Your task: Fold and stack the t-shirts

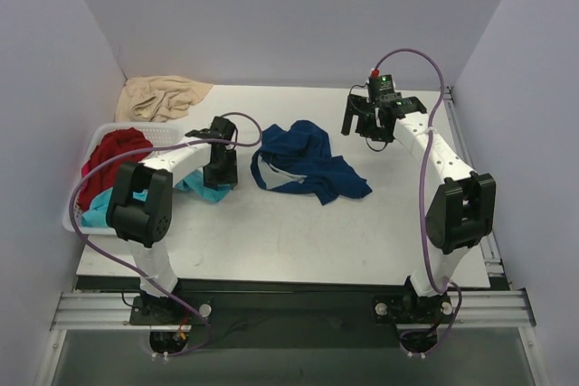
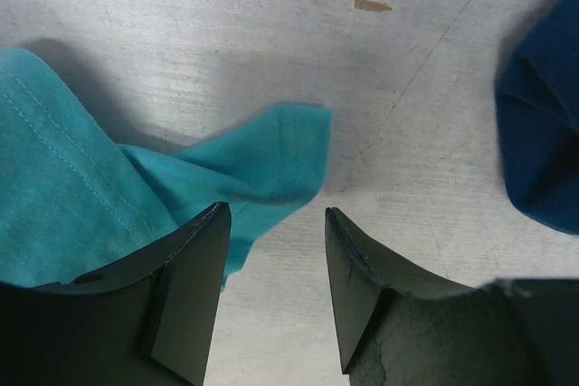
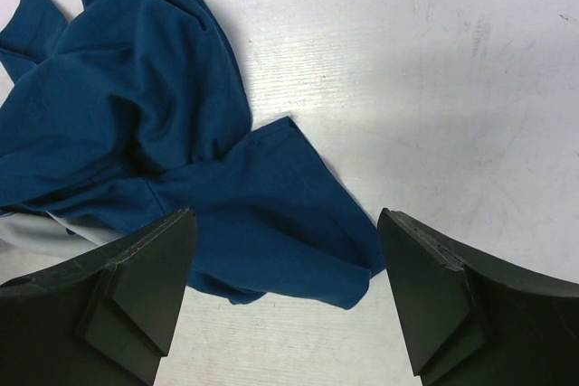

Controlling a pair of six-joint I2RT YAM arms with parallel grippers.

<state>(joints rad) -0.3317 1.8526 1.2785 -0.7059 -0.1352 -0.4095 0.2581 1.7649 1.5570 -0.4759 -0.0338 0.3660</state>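
Table: we note a white, scuffed table [image 1: 289,241] with pale walls on three sides.
Navy t-shirt: the navy t-shirt [image 1: 303,160] lies crumpled near the middle of the table, unfolded, with one sleeve or hem trailing toward the right arm's side. We see a pale patch at its near-left edge but cannot tell what it is.
Turquoise t-shirt: the turquoise t-shirt [image 2: 72,187] spills out of the basket onto the table. One hemmed corner lies flat just ahead of the left fingertips.
Red t-shirt: the red t-shirt [image 1: 113,153] is bunched in the far part of the basket, above the turquoise one.
Basket: we log a white lattice basket [image 1: 163,135] at the table's left edge, holding both shirts.
Left gripper: the left gripper [image 2: 276,214] is low over the table beside the basket. Its jaws are partly apart, and we see bare table in the gap. The left finger overlaps the turquoise cloth, but we see nothing pinched.
Right gripper: the right gripper [image 3: 288,214] hovers over the far right of the table with its jaws spread wide and gripping nothing. In its wrist view the navy shirt's edge lies below, between the fingers.
Gap between shirts: in the left wrist view, bare table separates the turquoise corner from the navy cloth.
Beige cloth: a beige cloth [image 1: 163,97] sits heaped in the far left corner.
Tan speck: a tan speck [image 2: 372,4] marks the table ahead of the left gripper.
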